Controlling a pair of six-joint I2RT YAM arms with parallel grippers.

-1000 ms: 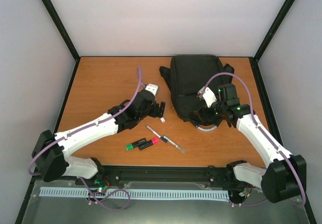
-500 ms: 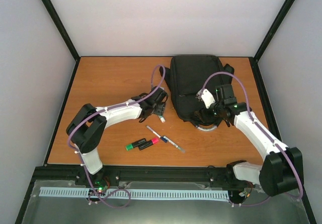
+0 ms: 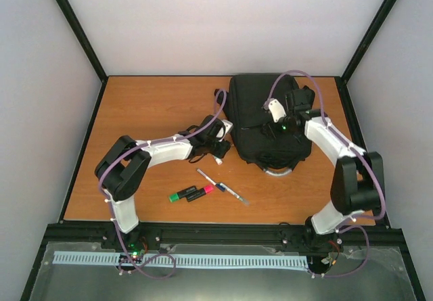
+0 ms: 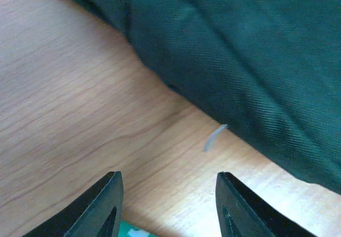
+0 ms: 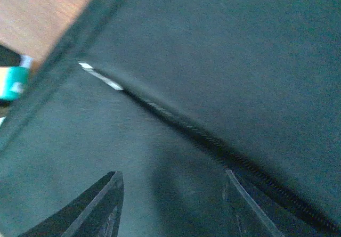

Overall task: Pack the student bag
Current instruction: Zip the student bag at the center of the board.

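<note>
Two hands close in on the student bag (image 3: 260, 105), which lies far right on the worktop (image 3: 149, 111). The left hand (image 4: 168, 194) is parted and empty beside its edge, the right hand (image 5: 170, 194) parted over the zip (image 5: 213, 141). Opening the bag seems to be the step; next needs a grip on the zip pull.

Enclosure: plain white back wall (image 3: 230, 24), left wall (image 3: 34, 111) and right wall (image 3: 402, 111), all matte and unmarked. Black frame posts (image 3: 73, 27) slant up from the table's far corners (one on each side).

Tabletop (image 3: 149, 105): orange-brown wood-grain laminate with black edging. The grain lines are clear in the left wrist view.

Near edge: black mounting rail (image 3: 223, 232) across the width. Nearer still is a grey metal sheet (image 3: 223, 284) carrying a white slotted strip (image 3: 203, 261).

Light: even and diffuse, with soft shadows and a faint sheen on the wood.
</note>
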